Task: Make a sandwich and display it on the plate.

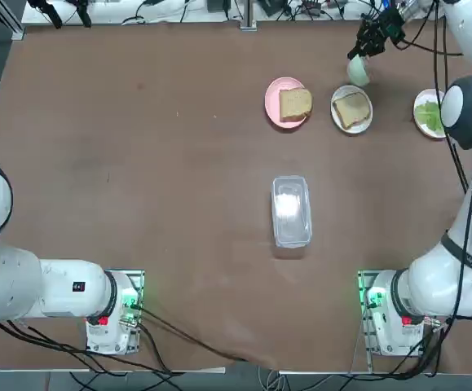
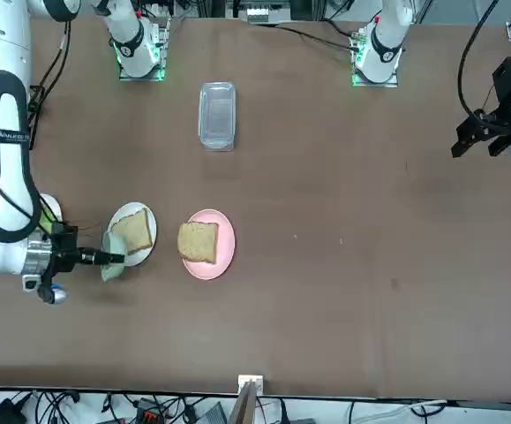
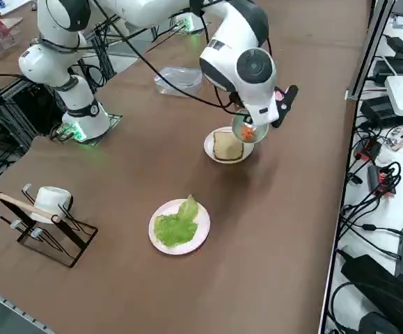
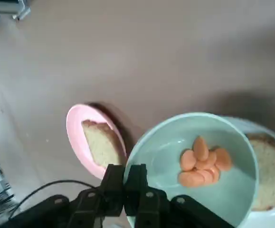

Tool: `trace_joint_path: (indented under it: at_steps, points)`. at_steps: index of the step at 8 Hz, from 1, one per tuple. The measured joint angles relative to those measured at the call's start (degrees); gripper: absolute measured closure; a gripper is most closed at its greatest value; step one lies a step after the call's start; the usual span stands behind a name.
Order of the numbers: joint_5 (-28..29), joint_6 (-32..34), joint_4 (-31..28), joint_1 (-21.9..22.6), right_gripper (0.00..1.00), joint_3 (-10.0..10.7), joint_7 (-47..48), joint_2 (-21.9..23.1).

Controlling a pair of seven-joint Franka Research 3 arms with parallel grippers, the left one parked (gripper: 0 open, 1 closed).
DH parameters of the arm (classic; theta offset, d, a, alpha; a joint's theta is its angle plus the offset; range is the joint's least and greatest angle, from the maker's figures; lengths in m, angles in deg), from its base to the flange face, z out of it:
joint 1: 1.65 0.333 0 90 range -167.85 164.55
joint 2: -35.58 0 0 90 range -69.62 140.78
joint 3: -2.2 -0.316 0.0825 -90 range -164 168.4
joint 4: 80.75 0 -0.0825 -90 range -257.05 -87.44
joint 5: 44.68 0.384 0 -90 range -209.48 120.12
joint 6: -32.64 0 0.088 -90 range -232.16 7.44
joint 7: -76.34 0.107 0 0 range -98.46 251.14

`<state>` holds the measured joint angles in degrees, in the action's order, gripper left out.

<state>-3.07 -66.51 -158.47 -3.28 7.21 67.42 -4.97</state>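
Bread on white plate: one toast slice (image 1: 350, 108) lies on the white plate (image 1: 337, 119), which sits on the table just beside the pink plate.
Bread on pink plate: a second slice (image 1: 295, 103) lies on the pink plate (image 1: 272, 104); the two slices are apart, not stacked.
Lettuce: green leaves (image 3: 176, 224) lie alone on another white plate (image 3: 200, 235), on the far side of the toast plate from the pink one.
Cup: a pale-green cup (image 4: 201, 166) with orange carrot slices (image 4: 201, 166) is lifted and tilted over the toast plate's edge.
Right gripper (image 4: 130, 178): fingers pinched together on the cup's rim.
Container: a clear box (image 1: 291, 210) lies nearer the arm bases than the pink plate.
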Motion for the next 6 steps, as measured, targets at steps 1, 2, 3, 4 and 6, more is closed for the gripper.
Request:
trace_joint_path:
  at_steps: [1, 2, 3, 4, 6]
  points:
    - [1.4, 1.7, -1.8, -0.2, 0.97, 0.0, 0.0, 0.7]
    - [3.1, 3.6, -3.5, -0.6, 0.97, 0.0, 0.0, 1.5]
    - [4.8, 5.3, -5.1, -1.2, 0.97, 0.1, -0.6, 2.0]
    - [6.9, 7.0, -6.7, -2.1, 0.97, 0.1, -2.7, 2.4]
    - [12.1, 8.7, -10.9, -4.7, 0.97, 0.2, -9.8, 2.5]
